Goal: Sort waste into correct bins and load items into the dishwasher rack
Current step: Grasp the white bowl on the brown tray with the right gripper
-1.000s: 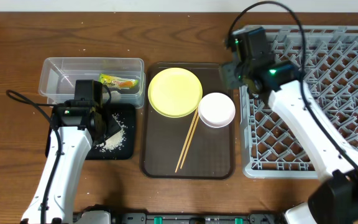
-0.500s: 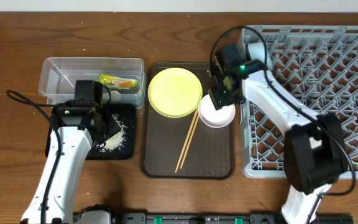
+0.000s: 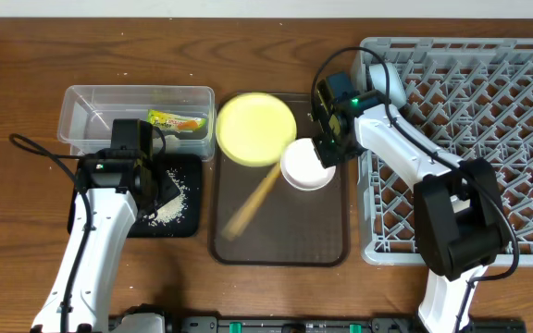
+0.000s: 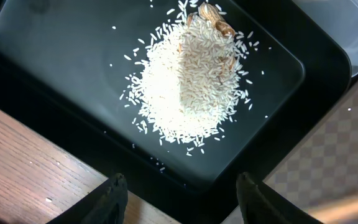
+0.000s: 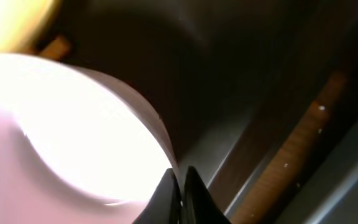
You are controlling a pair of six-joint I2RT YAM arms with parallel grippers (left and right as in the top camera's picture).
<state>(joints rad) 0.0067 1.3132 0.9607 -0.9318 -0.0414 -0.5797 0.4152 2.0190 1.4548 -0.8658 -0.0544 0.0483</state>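
Overhead: right gripper point(image 3: 322, 155) is at the right edge of the brown serving tray point(image 3: 317, 236), jaws pinched closed on the rim of the white bowl point(image 3: 303, 170). The bowl sits inside the tray just short of its right lip, with the dishwasher rack point(image 3: 489, 139) directly beyond that lip and open tray floor on the near side. Hard to read: the yellow plate point(image 3: 255, 129) at the tray's far left and the chopsticks point(image 3: 251, 202) across its middle are smeared, and the right wrist view blows the bowl out to plain white. Left gripper point(image 4: 182, 196) hangs left of the tray, jaws apart and empty, over the rice heap point(image 4: 191, 81) in the black tray point(image 4: 55, 56).
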